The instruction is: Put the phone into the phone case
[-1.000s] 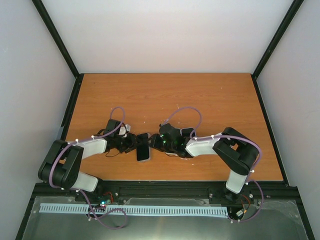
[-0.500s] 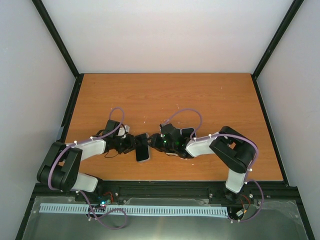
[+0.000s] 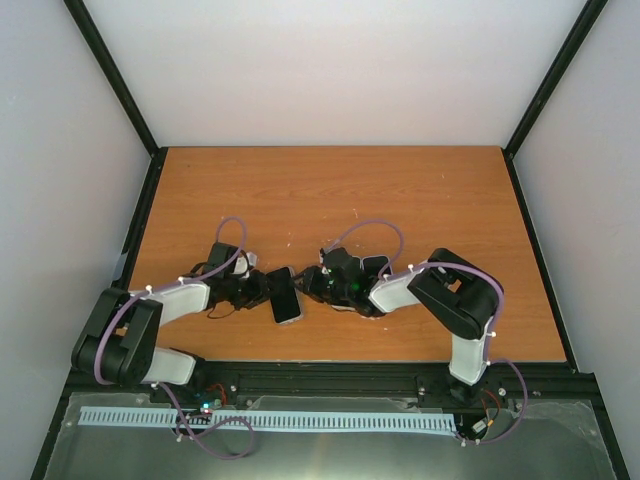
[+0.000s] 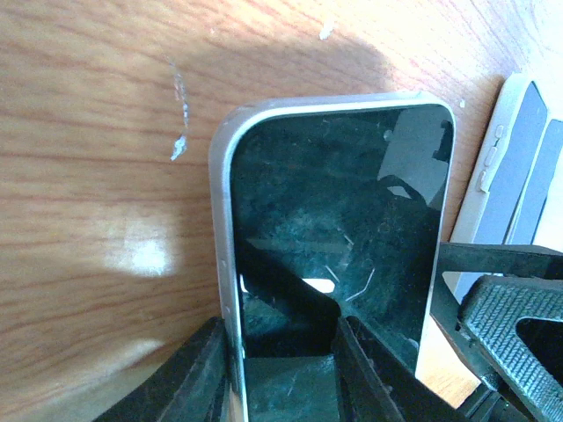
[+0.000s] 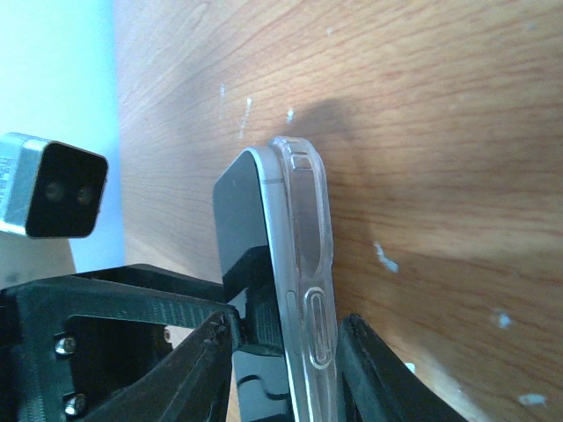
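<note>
The phone (image 3: 285,296), with a black screen and silver edge, is held just above the orange table between both grippers. My left gripper (image 3: 262,290) is shut on the phone (image 4: 334,202), one finger on the screen and one behind it (image 4: 281,352). In the right wrist view the clear phone case (image 5: 310,220) lies against the phone's back (image 5: 246,207). My right gripper (image 5: 286,338) is shut on the case and the phone's edge. It shows in the top view (image 3: 310,285) on the phone's right.
The orange table (image 3: 400,200) stretches behind the arms, framed by black posts and white walls. The right gripper's finger (image 4: 515,308) shows in the left wrist view. The left wrist camera (image 5: 57,189) shows in the right wrist view.
Both grippers and the phone have barely moved. The phone now sits a little more tilted. The left gripper has closed a little more.
</note>
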Robot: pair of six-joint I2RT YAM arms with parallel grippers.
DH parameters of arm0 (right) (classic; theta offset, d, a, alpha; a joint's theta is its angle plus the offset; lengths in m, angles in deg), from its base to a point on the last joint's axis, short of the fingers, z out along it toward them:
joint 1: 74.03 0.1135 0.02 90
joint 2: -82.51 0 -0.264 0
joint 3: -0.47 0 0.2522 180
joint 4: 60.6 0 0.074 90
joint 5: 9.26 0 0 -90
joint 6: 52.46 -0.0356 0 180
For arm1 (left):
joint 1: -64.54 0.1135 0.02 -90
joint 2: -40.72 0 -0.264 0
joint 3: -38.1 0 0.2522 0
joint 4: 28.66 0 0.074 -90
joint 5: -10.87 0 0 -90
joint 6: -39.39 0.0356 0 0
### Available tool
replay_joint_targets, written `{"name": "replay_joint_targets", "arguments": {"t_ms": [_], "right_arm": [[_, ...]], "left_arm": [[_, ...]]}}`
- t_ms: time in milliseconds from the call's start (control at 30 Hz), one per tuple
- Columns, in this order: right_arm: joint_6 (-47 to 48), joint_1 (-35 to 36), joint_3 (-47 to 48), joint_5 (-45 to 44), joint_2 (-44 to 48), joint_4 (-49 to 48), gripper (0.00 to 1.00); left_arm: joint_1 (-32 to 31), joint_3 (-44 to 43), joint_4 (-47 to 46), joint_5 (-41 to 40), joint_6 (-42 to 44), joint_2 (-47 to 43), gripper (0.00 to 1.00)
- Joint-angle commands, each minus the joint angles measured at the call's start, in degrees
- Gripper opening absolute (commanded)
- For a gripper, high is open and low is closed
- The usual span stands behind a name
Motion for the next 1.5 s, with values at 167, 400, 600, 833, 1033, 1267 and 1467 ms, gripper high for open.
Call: {"name": "replay_joint_targets", "arguments": {"t_ms": [167, 400, 600, 833, 1033, 1267, 1467], "right_arm": [[-1.44, 2.17, 0.66, 10.96, 1.03, -12.90, 0.34], [-2.62, 2.17, 0.19, 12.22, -0.66, -14.08, 0.34], [-4.83, 2.09, -0.34, 14.35, -2.10, -19.36, 0.34], [-3.60, 1.87, 0.33, 16.96, -2.03, -17.49, 0.33], [3.63, 1.29, 1.90, 18.36, -0.02, -3.97, 0.32], [12.53, 1.25, 5.51, 18.47, -0.13, 6.58, 0.30], [10.02, 0.37, 2.01, 15.51, 1.82, 3.16, 0.25]], "left_arm": [[-1.25, -0.57, -0.76, 3.72, 2.03, -1.54, 0.45], [-1.24, -0.61, -1.78, 5.01, 2.14, -2.65, 0.47], [-1.24, 0.47, -3.34, 6.23, 2.19, -3.82, 0.47], [-1.25, 0.82, -3.82, 6.99, 2.26, -4.31, 0.47], [-1.25, 1.02, -4.93, 8.53, 2.44, -4.56, 0.45], [-1.25, 0.67, -5.57, 8.74, 1.50, -3.80, 0.43], [-1.20, 0.71, -4.86, 8.23, 0.98, -4.18, 0.43]]}}
